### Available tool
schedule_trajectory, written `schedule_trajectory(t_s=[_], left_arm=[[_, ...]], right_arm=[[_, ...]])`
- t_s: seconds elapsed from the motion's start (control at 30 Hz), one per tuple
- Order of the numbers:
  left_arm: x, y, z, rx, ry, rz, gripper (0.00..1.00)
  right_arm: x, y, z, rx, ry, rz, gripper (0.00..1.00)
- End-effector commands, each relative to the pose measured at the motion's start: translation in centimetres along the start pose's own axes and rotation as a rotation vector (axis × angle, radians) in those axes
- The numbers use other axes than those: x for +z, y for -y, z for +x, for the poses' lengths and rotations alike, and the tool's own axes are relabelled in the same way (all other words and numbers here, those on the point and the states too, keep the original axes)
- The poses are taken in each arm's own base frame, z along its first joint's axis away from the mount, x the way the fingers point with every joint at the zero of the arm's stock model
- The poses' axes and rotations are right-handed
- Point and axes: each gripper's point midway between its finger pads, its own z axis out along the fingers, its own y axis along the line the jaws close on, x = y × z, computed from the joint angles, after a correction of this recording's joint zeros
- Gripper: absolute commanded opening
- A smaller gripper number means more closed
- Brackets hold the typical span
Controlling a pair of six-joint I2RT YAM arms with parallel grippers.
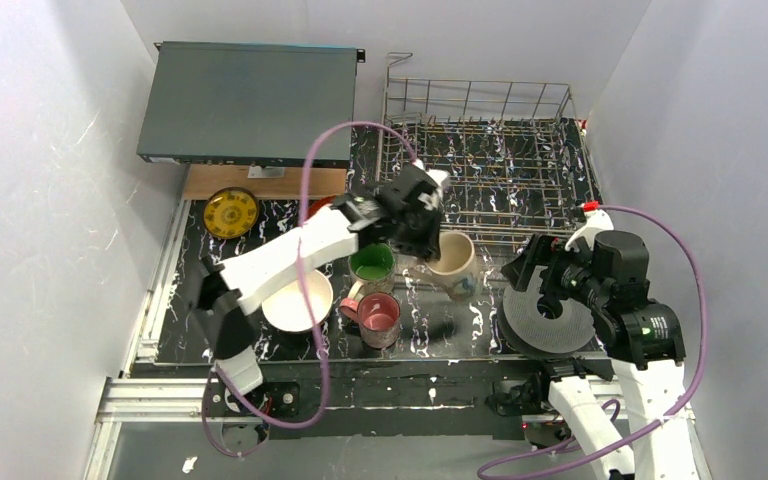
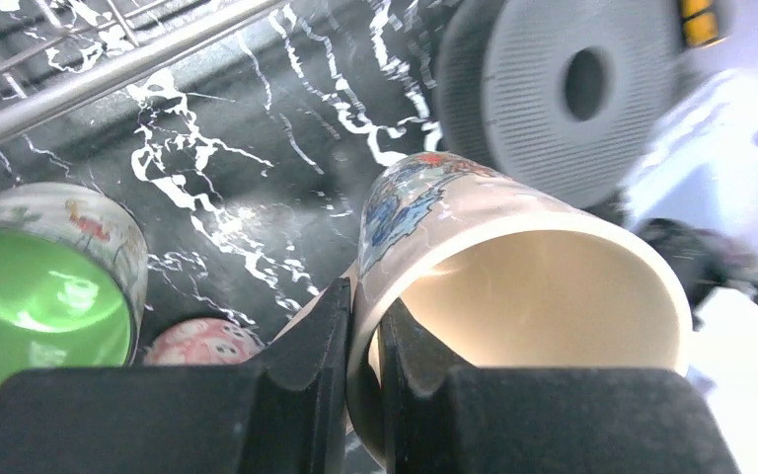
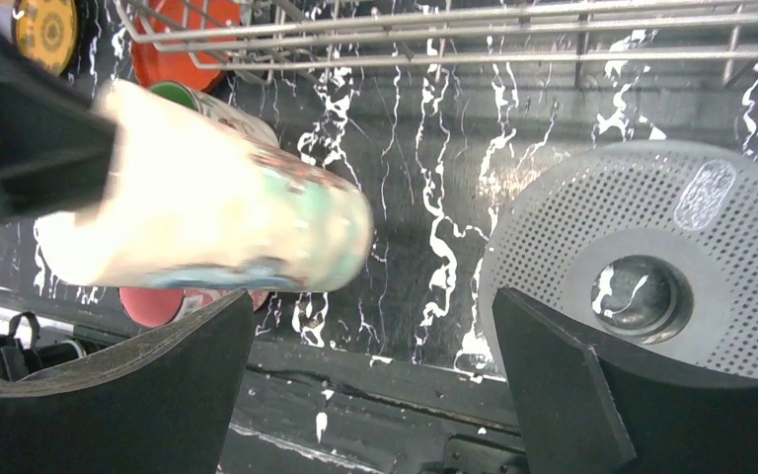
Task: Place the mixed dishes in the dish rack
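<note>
My left gripper [image 1: 422, 243] [image 2: 365, 301] is shut on the rim of the floral cream mug [image 1: 454, 264] [image 2: 513, 286] [image 3: 207, 212], one finger inside and one outside, holding it tilted above the mat in front of the dish rack [image 1: 490, 170] [image 3: 454, 35]. The mug with green inside [image 1: 371, 263] [image 2: 39, 296] and the pink mug [image 1: 378, 315] [image 2: 202, 343] stand beside it. The cream bowl [image 1: 295, 300] sits under the left arm. The yellow dish [image 1: 231, 212] and the partly hidden red-orange plate [image 3: 173, 44] lie at the back left. My right gripper [image 1: 532, 268] [image 3: 373, 301] is open and empty.
A dark grey ribbed disc with a centre hole [image 1: 550, 315] [image 3: 651, 257] lies under my right gripper. A flat dark grey box [image 1: 250, 100] rests on a wooden board [image 1: 260, 182] at the back left. White walls close in both sides.
</note>
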Motion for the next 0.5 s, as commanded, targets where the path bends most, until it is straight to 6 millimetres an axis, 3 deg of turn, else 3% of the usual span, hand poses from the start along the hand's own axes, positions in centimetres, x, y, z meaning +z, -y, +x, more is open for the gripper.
schedule_trajectory(t_s=[0.0, 0.23, 0.33, 0.47], left_arm=[[-11.5, 3.8, -6.1, -0.192, 0.278, 0.343, 0.0], [-19.0, 3.9, -8.6, -0.447, 0.378, 0.713, 0.0], [-21.2, 4.3, -9.6, -0.504, 0.408, 0.862, 0.0], [-23.3, 5.2, -10.3, -0.566, 0.413, 1.043, 0.0]], right_arm=[[-1.3, -0.8, -2.8, -0.066, 0.098, -0.009, 1.0], [0.0, -3.6, -2.5, -0.06, 0.055, -0.184, 1.0], [-0.2, -6.8, -1.8, -0.127, 0.056, -0.411, 1.0], [-2.4, -11.1, -0.9, -0.21, 0.087, -0.738, 1.0]])
